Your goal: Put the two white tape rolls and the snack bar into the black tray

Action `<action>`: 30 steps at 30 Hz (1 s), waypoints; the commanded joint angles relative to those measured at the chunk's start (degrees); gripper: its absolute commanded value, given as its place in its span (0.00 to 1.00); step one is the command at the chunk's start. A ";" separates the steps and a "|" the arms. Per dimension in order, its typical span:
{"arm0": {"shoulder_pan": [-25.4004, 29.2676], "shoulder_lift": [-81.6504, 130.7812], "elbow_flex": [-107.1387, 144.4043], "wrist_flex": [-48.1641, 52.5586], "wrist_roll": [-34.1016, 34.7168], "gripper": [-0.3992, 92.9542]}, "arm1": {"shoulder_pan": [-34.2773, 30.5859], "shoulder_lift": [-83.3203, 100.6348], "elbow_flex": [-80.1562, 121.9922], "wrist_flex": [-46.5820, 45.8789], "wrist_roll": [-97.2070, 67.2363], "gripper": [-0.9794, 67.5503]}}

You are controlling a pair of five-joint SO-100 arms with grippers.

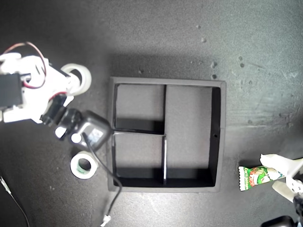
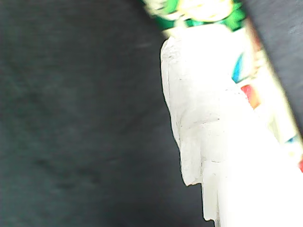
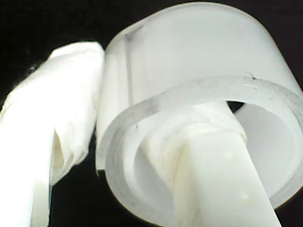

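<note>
Black tray (image 1: 217,137): a square, walled tray at the centre of the exterior view on a dark table (image 1: 156,33). Thin dividers split it into two small compartments on the exterior view's left and one long compartment on its right; all three hold nothing.

My second gripper (image 1: 75,78): at the exterior view's left, on a white arm with red wiring. One finger (image 3: 222,179) passes through the hole of the larger tape roll (image 1: 79,75), the other finger (image 3: 42,142) lies against the roll's outer wall, so the jaws are clenched on the ring wall. This roll sits just left of the tray's far-left corner in the exterior view.

My first gripper (image 1: 283,177): at the exterior view's lower right edge, its white fingers either side of the snack bar (image 1: 255,176). Whether they press the wrapper cannot be told.

Snack bar: lies right of the tray's near-right corner in the exterior view, apart from it.

Smaller tape roll (image 1: 84,164): flat on the table, green inner core showing, just left of the tray's near-left corner, untouched.
</note>
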 commanded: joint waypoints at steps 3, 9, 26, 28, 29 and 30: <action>4.39 -11.60 -44.47 19.51 2.99 0.01 | -4.48 1.14 14.68 -16.26 11.95 0.43; 7.47 -39.02 -82.27 33.05 3.69 0.01 | -10.11 1.23 24.35 -23.64 21.45 0.44; 8.61 -66.97 -93.16 33.22 0.18 0.01 | 12.39 12.39 4.22 1.14 22.50 0.01; 8.00 -68.03 -93.16 33.22 0.35 0.02 | 16.00 17.67 5.89 -5.63 22.68 0.01; 7.65 -68.29 -92.99 33.22 0.62 0.03 | 17.93 20.30 8.35 -10.90 22.68 0.01; 7.21 -68.47 -92.72 33.31 0.97 0.05 | 19.78 22.50 11.51 -16.08 23.55 0.01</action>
